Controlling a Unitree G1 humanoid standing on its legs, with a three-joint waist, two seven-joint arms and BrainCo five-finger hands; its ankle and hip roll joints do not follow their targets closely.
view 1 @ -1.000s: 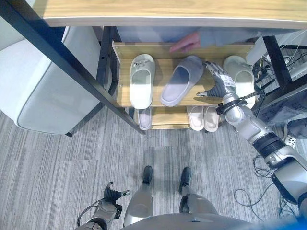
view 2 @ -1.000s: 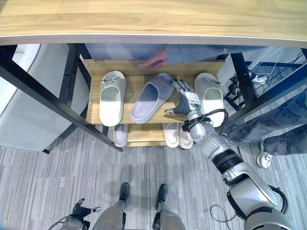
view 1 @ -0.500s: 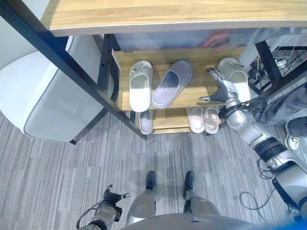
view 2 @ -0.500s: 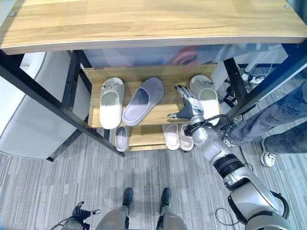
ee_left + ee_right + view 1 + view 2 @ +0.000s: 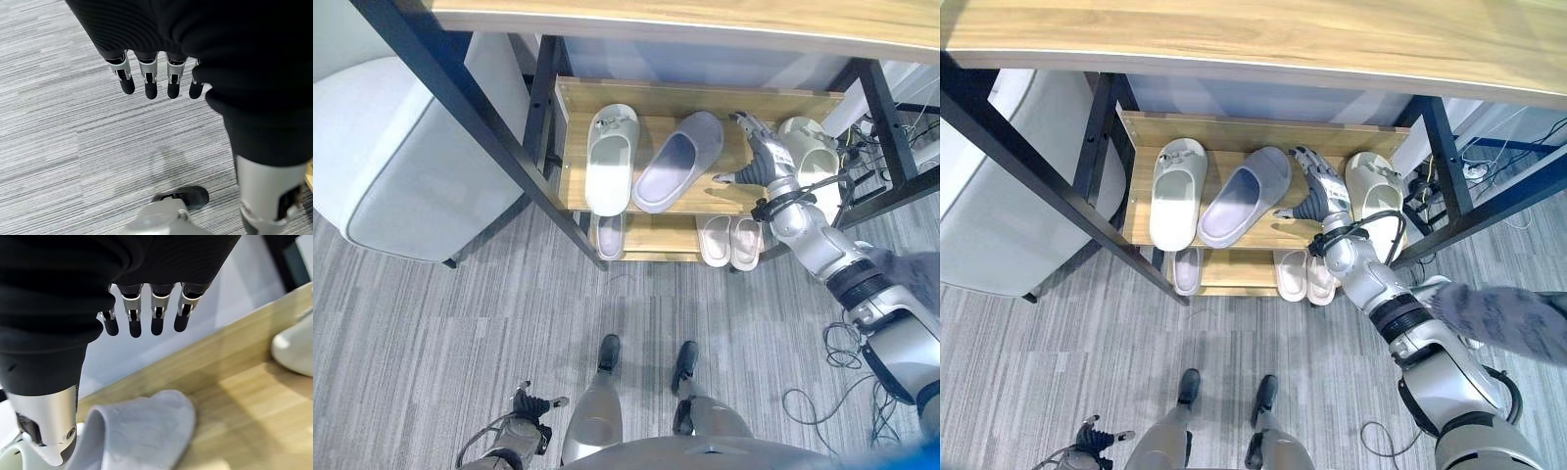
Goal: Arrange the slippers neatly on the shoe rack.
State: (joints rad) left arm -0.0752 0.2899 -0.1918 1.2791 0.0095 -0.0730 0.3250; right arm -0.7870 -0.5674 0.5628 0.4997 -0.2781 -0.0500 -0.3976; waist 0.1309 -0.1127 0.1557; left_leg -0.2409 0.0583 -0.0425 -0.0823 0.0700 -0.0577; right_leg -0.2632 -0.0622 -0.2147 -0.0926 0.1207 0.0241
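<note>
On the rack's wooden upper shelf (image 5: 570,147) a pale green slipper (image 5: 607,162) lies straight at the left. Beside it a grey slipper (image 5: 675,162) lies at an angle, toe toward the back right. A cream slipper (image 5: 811,157) lies at the right end. My right hand (image 5: 759,159) is open over the shelf between the grey and cream slippers, its thumb close to the grey one; the right wrist view shows straight fingers (image 5: 131,318) above the grey slipper (image 5: 142,435). My left hand (image 5: 526,403) hangs open low over the carpet.
Three small pale slippers (image 5: 728,241) sit on the lower shelf. A wooden tabletop (image 5: 1234,39) on black legs (image 5: 460,108) overhangs the rack. A white upholstered seat (image 5: 401,157) stands left. A person's grey-clad limb (image 5: 1498,318) shows blurred at the right, with cables (image 5: 842,343) on the carpet.
The camera has shifted. The person's hand at the back of the shelf is gone. My right hand stays open beside the grey slipper.
</note>
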